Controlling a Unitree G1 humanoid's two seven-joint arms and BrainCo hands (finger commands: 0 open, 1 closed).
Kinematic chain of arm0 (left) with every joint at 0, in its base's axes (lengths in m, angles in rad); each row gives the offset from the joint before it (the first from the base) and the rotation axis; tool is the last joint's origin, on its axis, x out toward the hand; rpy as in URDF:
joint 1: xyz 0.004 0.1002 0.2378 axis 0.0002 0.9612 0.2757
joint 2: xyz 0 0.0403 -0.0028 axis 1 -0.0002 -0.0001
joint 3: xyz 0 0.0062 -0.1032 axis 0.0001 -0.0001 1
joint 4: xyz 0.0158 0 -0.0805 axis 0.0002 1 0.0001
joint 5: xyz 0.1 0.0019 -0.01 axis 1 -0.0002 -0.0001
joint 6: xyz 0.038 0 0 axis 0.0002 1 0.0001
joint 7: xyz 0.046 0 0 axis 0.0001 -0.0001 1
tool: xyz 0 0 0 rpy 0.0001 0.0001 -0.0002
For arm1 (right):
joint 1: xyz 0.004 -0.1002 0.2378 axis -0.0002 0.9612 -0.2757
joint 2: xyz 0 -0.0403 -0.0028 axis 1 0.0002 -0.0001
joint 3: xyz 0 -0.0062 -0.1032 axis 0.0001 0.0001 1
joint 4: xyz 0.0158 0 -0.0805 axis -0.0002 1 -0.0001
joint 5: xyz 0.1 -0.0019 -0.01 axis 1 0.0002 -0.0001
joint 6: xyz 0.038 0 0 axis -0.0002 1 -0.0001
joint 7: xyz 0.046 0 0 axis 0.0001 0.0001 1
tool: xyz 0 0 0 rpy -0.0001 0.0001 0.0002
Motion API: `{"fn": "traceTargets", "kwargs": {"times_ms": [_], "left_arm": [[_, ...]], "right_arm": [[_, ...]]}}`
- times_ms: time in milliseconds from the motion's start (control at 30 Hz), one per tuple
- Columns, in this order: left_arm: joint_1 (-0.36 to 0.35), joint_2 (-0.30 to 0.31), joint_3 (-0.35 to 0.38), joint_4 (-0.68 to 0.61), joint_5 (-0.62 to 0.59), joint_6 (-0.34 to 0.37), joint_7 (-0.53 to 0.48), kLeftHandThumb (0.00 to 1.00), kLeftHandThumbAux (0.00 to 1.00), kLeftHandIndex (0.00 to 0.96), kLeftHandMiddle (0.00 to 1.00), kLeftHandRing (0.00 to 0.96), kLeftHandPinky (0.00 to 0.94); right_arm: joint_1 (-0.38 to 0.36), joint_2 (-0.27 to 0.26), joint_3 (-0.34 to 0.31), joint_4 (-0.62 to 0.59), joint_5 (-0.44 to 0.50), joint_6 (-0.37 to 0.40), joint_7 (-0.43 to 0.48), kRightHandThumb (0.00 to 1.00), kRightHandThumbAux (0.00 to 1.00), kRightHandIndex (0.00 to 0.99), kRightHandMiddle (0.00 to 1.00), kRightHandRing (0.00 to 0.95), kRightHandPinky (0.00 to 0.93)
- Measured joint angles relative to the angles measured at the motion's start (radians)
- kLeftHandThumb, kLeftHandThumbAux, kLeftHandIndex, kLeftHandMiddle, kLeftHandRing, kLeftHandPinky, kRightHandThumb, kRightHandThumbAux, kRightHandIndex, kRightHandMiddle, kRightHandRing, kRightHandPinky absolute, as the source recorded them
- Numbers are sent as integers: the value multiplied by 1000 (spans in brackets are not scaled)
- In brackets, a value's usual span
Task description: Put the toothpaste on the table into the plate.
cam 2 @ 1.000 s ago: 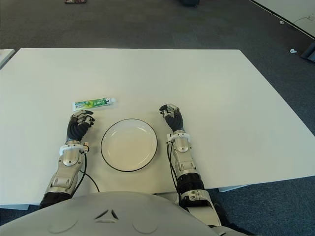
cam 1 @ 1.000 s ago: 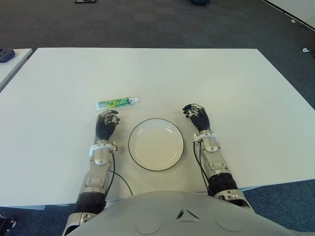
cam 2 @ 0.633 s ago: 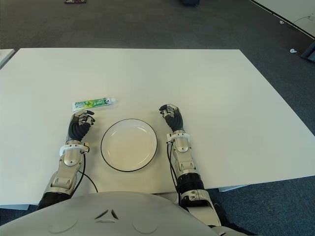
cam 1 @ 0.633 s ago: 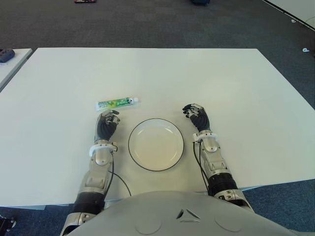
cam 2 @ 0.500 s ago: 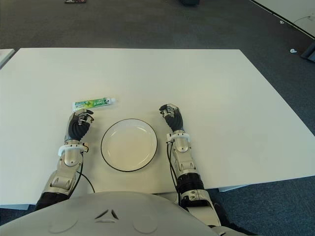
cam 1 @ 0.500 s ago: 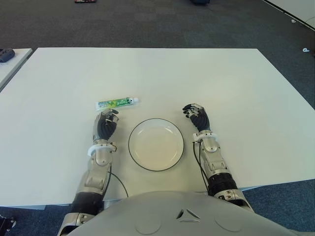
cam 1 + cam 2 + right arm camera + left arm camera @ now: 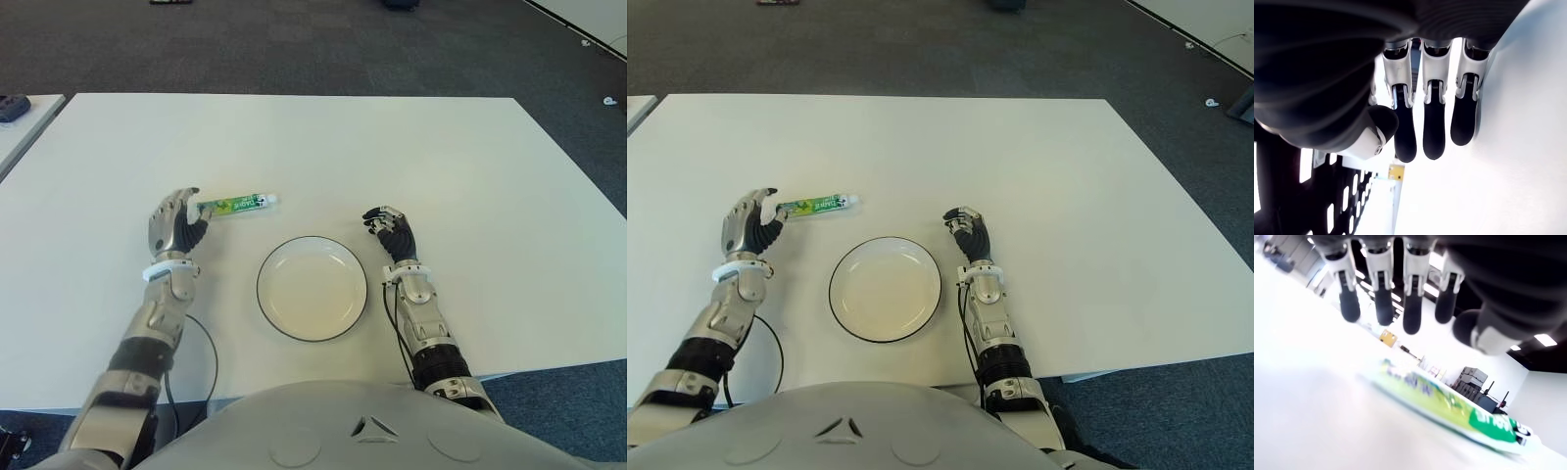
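Observation:
The green and white toothpaste tube (image 7: 235,205) lies flat on the white table (image 7: 441,157), a little beyond and left of the plate. My left hand (image 7: 177,217) is at the tube's flat end, on its left side. In the left wrist view its fingers (image 7: 1413,308) hang spread above the tube (image 7: 1449,406) and hold nothing. The white plate (image 7: 312,239) with a dark rim stands empty in front of me. My right hand (image 7: 391,229) shows just right of the plate, fingers relaxed with their tips (image 7: 1434,132) at the table.
A black cable (image 7: 204,343) loops on the table by my left forearm. A second table with a dark object (image 7: 12,106) shows at the far left edge. Dark carpet lies beyond the table's far edge.
My left hand has swung out to the left and forward, from beside the plate to the tube's flat end, and its fingers have spread. The right hand, tube and plate have not moved.

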Motion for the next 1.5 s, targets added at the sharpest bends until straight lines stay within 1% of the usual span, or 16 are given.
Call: {"fn": "traceTargets", "kwargs": {"times_ms": [67,167,300,433,600,800,1100,1333,1500], "left_arm": [[-33,25,-19,1,30,24,-9,592,243,47,92,73,108],[-79,58,-41,8,57,43,-13,573,221,15,54,37,73],[-152,100,-78,59,90,45,-13,540,194,3,11,7,29],[-209,129,-112,123,102,37,-14,533,184,0,2,1,9],[-264,146,-154,200,104,11,-19,539,182,0,0,0,1],[-344,163,-228,306,124,-30,-62,529,182,0,0,0,0],[-437,206,-329,394,170,-83,-129,484,170,0,0,0,0],[-473,229,-378,423,178,-127,-186,490,178,0,0,0,0],[-488,248,-416,438,179,-189,-238,498,190,0,0,0,0]], "right_arm": [[-2,2,0,0,0,0,-1,716,735,420,441,420,432],[-4,4,0,0,0,0,-3,716,735,420,442,422,435],[-4,6,1,-1,-1,0,-5,715,735,420,445,426,438],[-3,7,2,-3,-1,1,-6,715,735,420,446,426,435],[-1,7,1,-7,-2,1,-8,715,735,420,445,424,433],[1,9,2,-14,-2,8,-15,716,735,420,442,421,427],[11,11,4,-26,-2,11,-21,716,734,421,445,417,423],[19,12,5,-35,-2,11,-21,717,734,422,451,423,431],[25,12,5,-39,-2,9,-21,717,733,422,455,427,433]]}}
